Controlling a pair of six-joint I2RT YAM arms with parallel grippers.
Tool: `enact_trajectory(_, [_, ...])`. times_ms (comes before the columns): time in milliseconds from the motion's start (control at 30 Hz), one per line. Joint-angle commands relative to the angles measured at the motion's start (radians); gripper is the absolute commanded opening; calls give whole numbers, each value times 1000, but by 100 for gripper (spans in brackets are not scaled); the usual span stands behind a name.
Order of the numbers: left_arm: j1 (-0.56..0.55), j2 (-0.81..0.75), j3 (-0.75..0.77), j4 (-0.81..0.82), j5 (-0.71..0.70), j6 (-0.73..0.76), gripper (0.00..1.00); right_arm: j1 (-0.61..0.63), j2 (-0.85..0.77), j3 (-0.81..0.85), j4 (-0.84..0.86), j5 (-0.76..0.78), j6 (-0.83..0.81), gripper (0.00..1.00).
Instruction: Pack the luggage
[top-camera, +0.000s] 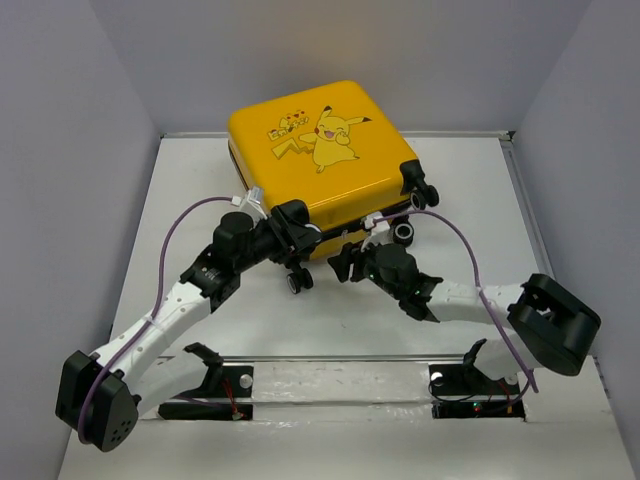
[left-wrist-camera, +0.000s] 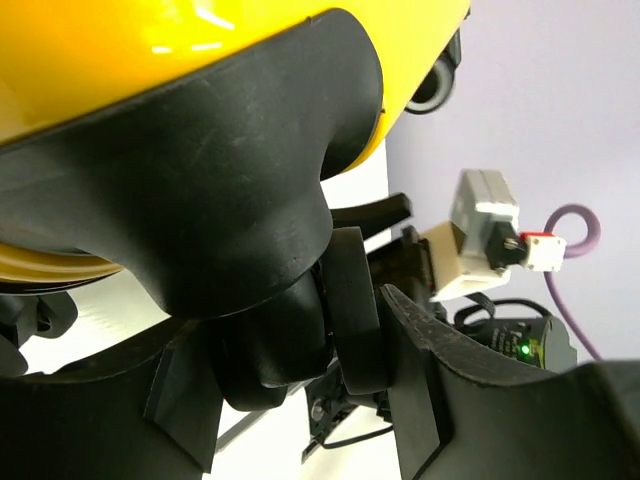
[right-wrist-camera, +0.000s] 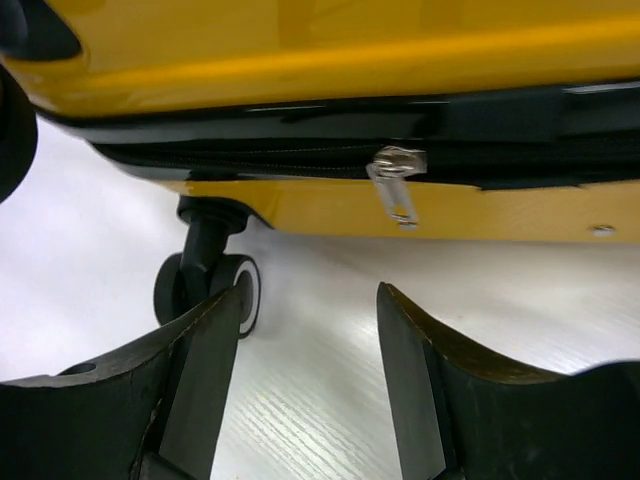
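Observation:
The luggage (top-camera: 320, 150) is a yellow hard-shell suitcase with a Pikachu print, lying flat and only partly zipped at the middle back of the table. My left gripper (top-camera: 291, 231) is at its near left corner. In the left wrist view its fingers (left-wrist-camera: 415, 380) straddle the black corner caster and wheel (left-wrist-camera: 285, 340), which fill the gap, so the left gripper (left-wrist-camera: 297, 335) is shut on it. My right gripper (top-camera: 346, 262) is at the near side, open and empty (right-wrist-camera: 308, 315), low over the table. The silver zipper pull (right-wrist-camera: 396, 186) hangs just beyond it.
A black wheel (right-wrist-camera: 207, 287) stands left of my right gripper's left finger. Two more wheels (top-camera: 404, 232) stick out at the suitcase's right side. White table (top-camera: 330, 320) has grey walls left, right and behind. Arm bases sit at the near edge (top-camera: 480, 385).

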Motion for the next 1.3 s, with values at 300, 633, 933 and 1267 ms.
enact_trajectory(300, [-13,-73,1,374,127,119,6,-113,112,170,-144,-16,-74,62])
enact_trajectory(633, [-13,-67,-23,374,118,126,6,-144,144,228,-102,-258,-165,60])
enact_trajectory(933, [-13,-71,-43,374,111,126,6,-144,154,267,-115,-187,-163,39])
enact_trajectory(1267, [-15,-10,7,406,142,111,6,-62,135,221,-61,-268,-40,7])
